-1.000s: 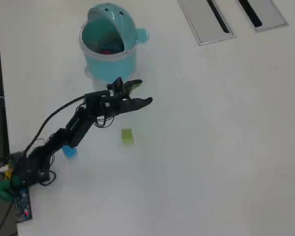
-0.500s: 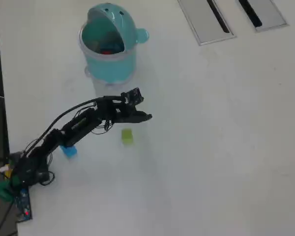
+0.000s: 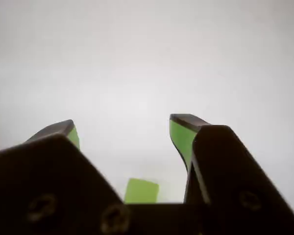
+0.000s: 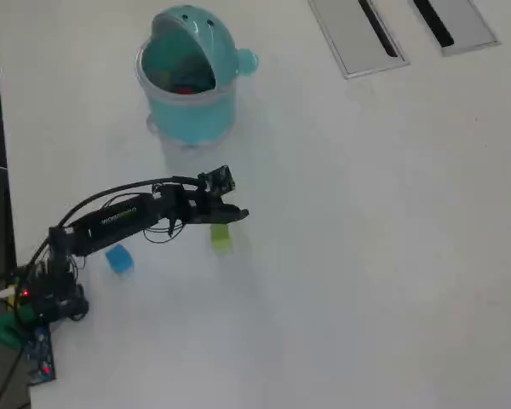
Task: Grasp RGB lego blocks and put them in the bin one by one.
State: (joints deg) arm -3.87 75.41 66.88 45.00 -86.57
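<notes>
Toward the left edge of the white tabletop (image 4: 392,256), we see the black gripper (image 4: 235,215) low over the yellow-green block (image 4: 221,240). In the wrist view the jaws stand spread, holding nothing, with the block low between them. The blue block (image 4: 118,259) lies nearer that left edge, beside the arm. The teal bin (image 4: 190,77) stands near the far edge; something red shows inside it. We judge the block light, rigid and smooth, best pinched across two opposite flat faces, squarely, so it does not twist out.
</notes>
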